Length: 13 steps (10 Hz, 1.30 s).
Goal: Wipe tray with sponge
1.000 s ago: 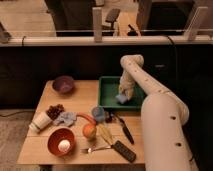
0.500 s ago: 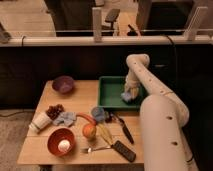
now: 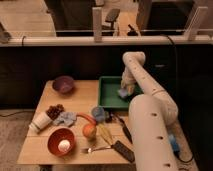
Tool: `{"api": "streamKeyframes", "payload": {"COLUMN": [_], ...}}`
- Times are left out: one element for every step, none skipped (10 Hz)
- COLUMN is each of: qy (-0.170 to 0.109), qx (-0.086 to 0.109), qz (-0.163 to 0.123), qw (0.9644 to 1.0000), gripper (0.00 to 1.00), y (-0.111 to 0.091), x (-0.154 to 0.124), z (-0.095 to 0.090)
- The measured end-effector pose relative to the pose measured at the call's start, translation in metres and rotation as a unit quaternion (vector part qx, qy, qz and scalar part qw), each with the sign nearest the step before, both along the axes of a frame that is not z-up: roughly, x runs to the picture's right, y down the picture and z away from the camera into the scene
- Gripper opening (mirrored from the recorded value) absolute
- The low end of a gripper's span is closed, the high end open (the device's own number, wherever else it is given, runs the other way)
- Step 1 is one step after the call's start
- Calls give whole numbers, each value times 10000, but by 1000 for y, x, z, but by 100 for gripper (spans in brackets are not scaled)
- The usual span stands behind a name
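Gripper (image 3: pixel 125 90) of your white robot arm (image 3: pixel 146 82) is down inside the green rectangular tray (image 3: pixel 103 93), at the tray's right half. It sits right on top of the small pale-blue sponge (image 3: pixel 121 93), which lies on the tray floor. The gripper is shut, but you cannot tell whether it clamps the sponge or only presses on it.

Compared with half a second ago, your gripper and the sponge have moved a little to the left, away from the tray's right wall. That puts them close to where they were a second ago. The arm's upper joint has swung left with them.

The tray itself has not shifted; it stands at the far right part of the light wooden table (image 3: pixel 82 95). Nothing else on the table has moved:
- the purple bowl (image 3: pixel 63 84) at the far left
- the bunch of dark grapes (image 3: pixel 55 109)
- the white cup (image 3: pixel 39 122) lying on its side
- the grey-blue crumpled cloth (image 3: pixel 66 118)
- the red bowl (image 3: pixel 56 138) holding a white round item (image 3: pixel 64 145)
- the orange fruit (image 3: pixel 89 131)
- the metal fork (image 3: pixel 98 148)
- the black flat remote-like object (image 3: pixel 123 151) near the front edge
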<state>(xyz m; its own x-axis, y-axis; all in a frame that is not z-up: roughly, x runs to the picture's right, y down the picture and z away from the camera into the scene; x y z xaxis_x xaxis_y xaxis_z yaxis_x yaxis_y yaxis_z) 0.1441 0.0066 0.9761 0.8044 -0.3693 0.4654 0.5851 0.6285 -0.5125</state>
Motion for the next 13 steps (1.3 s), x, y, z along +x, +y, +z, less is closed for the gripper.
{"api": "streamKeyframes", "payload": {"qy": [-147,-252,-371,-432,-418,-372,-276,-154,-12,162,271,354,412], "qx": [-11,-18,-36,-51,-63,-71,-54,-25,19,78,108,132,149], "qz": [-49,-77,-109,-120,-81,-10,80,175,287,420,501,566,621], "qw": [9999,9997,9992,9990,9991,9993,9996,9997,9996,9990,9983,9977,9971], "gripper": [0,0,0,0,0,0,0,0,0,0,0,0,0], "y": [2,5,13,19,25,32,35,35,31,24,20,15,10], "x": [-7,-11,-13,-12,-10,-7,-2,5,11,17,20,21,19], "z": [-4,-9,-17,-23,-27,-33,-35,-34,-30,-21,-13,-7,0]}}
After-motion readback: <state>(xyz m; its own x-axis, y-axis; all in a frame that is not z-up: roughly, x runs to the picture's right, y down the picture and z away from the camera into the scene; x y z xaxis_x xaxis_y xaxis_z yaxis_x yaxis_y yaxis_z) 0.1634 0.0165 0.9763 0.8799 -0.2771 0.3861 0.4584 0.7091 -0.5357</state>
